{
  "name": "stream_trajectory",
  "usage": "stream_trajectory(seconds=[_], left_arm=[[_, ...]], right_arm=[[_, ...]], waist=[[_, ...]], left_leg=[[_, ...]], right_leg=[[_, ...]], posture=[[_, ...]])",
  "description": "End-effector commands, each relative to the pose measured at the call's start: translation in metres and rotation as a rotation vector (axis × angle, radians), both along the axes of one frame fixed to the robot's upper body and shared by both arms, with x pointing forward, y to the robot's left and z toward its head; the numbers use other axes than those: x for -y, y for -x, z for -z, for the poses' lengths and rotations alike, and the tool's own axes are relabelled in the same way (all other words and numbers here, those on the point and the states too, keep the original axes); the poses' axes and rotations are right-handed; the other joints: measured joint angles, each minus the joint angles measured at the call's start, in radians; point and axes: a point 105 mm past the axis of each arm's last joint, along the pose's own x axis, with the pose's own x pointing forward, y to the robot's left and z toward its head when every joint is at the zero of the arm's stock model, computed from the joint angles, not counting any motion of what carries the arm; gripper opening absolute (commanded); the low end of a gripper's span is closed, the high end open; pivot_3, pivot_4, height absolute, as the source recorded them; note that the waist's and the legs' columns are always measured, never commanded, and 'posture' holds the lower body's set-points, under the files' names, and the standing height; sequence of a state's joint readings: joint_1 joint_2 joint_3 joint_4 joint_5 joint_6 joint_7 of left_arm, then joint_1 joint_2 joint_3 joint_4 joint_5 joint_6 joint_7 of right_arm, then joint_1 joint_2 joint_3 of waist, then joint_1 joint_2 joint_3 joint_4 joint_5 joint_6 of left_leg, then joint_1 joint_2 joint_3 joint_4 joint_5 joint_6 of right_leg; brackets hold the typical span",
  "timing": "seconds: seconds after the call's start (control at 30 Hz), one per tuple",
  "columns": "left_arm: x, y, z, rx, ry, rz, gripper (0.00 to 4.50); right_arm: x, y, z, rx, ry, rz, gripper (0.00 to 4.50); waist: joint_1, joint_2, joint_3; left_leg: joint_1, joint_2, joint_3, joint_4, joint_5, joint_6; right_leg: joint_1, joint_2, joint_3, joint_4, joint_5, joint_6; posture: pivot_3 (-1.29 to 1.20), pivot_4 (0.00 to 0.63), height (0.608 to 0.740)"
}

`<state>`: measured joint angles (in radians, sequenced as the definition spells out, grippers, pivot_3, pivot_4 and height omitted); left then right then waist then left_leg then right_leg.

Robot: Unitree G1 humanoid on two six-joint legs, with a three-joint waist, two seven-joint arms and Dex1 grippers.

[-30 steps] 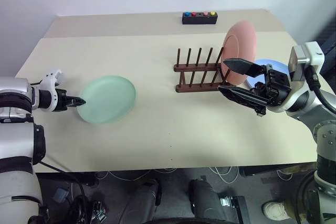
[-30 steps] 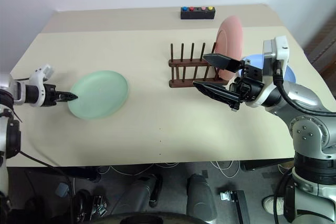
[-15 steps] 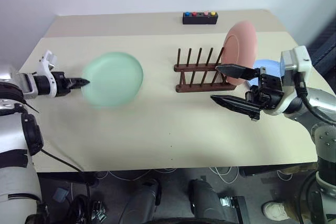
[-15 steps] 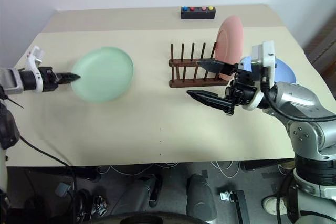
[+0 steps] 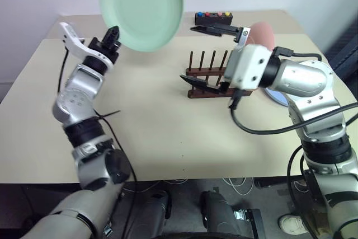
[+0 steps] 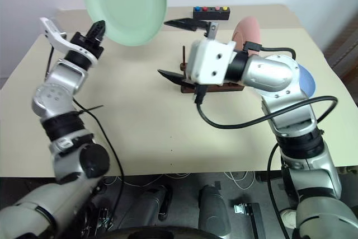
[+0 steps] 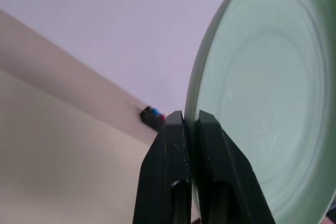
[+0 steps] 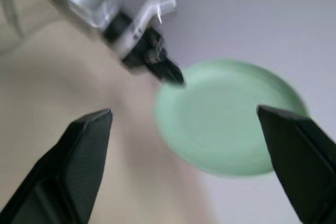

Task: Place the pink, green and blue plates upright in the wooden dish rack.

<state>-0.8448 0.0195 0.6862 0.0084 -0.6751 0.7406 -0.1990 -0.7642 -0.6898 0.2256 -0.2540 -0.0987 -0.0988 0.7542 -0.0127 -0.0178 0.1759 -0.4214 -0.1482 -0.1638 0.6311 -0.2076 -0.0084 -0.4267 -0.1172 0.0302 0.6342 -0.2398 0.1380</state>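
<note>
Now left hand pinches the rim of the round pale green plate, held high off the beige counter at 11 o'clock. Right hand gapes wide, empty, in front of the small dark brown wooden peg rack at centre. Round pink plate stands at the rack's 3 o'clock end; flat blue plate lies further toward 3 o'clock.
</note>
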Motion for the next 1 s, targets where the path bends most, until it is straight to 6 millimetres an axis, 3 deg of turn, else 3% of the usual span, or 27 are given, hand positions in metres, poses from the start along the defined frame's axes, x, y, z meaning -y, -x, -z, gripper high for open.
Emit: stream_trajectory(seconds=[0.03, 0.37, 0.7, 0.83, 1.0], left_arm=[[0.010, 0.019, -0.021, 0.103, 0.043, -0.026, 0.04], [0.046, 0.027, -0.021, 0.114, 0.109, 0.080, 0.04], [0.078, 0.034, -0.023, 0.158, -0.033, 0.120, 0.04], [0.084, 0.038, -0.025, 0.179, -0.056, 0.139, 0.00], [0.086, 0.037, -0.020, 0.160, -0.096, 0.119, 0.00]], right_arm=[[-0.002, -0.009, 0.004, 0.182, 0.090, 0.055, 4.50], [-0.012, -0.038, 0.006, 0.344, 0.143, 0.167, 4.50], [-0.018, -0.048, 0.007, 0.367, 0.126, 0.227, 4.50], [-0.018, -0.051, 0.011, 0.360, 0.138, 0.239, 2.81], [-0.015, -0.051, 0.009, 0.365, 0.121, 0.250, 0.09]], waist=[[0.000, 0.000, 0.000], [0.002, 0.000, 0.000], [-0.001, 0.000, 0.000], [0.001, 0.000, 0.000], [-0.001, 0.000, 0.000]], left_leg=[[0.000, 0.000, 0.000, 0.000, 0.000, 0.000], [0.001, 0.000, 0.000, 0.000, 0.000, -0.001], [0.001, 0.000, 0.000, -0.001, 0.001, -0.001], [0.001, 0.001, 0.000, -0.001, 0.001, -0.001], [0.001, 0.000, 0.000, -0.001, 0.001, -0.001]], right_leg=[[0.000, 0.000, 0.000, 0.000, 0.000, 0.000], [0.000, 0.001, 0.001, 0.000, 0.000, -0.001], [0.000, 0.002, 0.001, 0.000, 0.001, -0.001], [0.000, 0.003, 0.001, 0.000, 0.001, -0.001], [0.001, 0.003, 0.001, -0.001, 0.001, -0.001]], posture=[[0.00, 0.150, 0.740], [0.00, 0.150, 0.740], [0.00, 0.150, 0.740], [0.00, 0.150, 0.740], [0.00, 0.150, 0.740]])
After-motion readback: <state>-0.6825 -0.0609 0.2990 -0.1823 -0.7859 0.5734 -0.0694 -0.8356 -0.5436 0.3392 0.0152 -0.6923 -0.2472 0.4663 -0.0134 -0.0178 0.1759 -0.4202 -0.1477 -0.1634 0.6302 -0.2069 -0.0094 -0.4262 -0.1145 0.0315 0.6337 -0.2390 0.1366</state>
